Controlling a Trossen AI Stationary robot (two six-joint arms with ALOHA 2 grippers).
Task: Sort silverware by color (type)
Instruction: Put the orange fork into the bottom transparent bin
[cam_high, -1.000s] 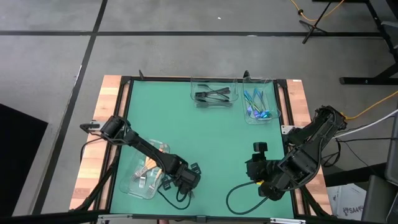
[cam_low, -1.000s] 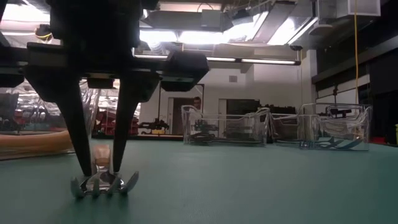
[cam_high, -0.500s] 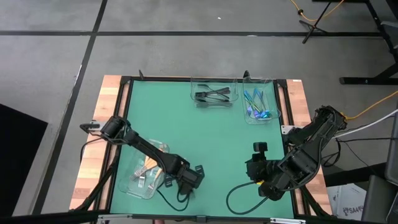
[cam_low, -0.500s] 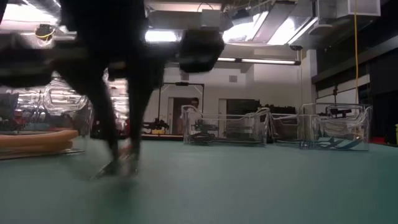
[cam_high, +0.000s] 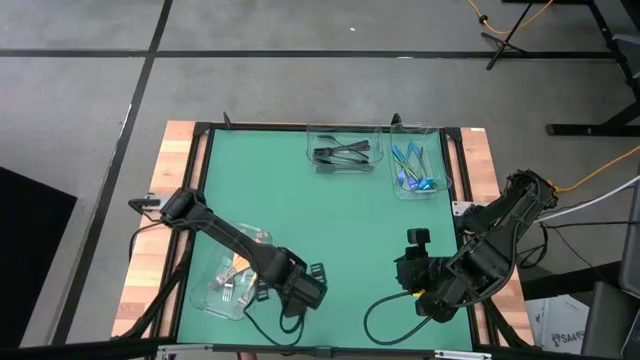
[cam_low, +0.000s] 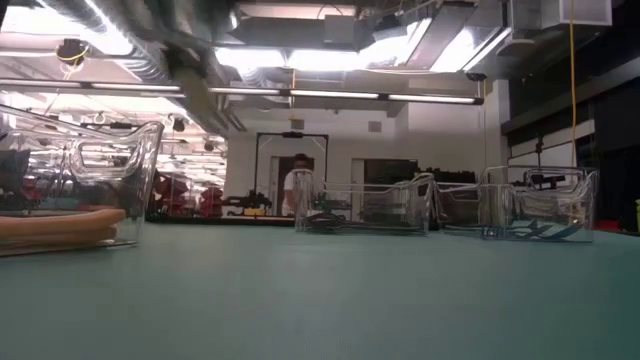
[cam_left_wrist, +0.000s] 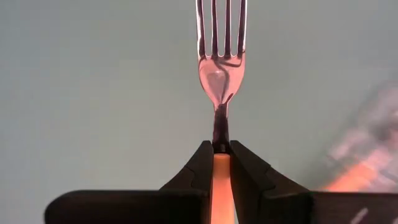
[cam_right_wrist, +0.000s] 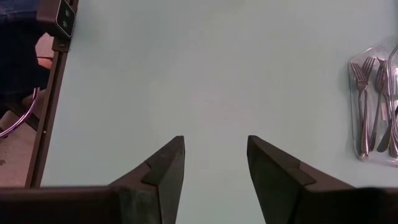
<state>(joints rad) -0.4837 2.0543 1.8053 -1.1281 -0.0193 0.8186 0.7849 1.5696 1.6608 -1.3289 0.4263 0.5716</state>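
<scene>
Lifted since earlier, left gripper (cam_left_wrist: 221, 163) clamps orange-handled fork (cam_left_wrist: 220, 68).

Low view's pretty dim with ceiling lights (cam_low: 330, 55) glaring, my left arm (cam_low: 190, 70) smears blurry, overhead looks evenly lit and sharp.

My own fingers (cam_left_wrist: 203, 171) cover most of the orange-handled fork's (cam_left_wrist: 221, 74) handle, and its tine tips run off the picture. Beside it, a clear tray (cam_left_wrist: 367, 152) is only a blur. From above, my left gripper (cam_high: 300, 292) hides the fork entirely.
</scene>
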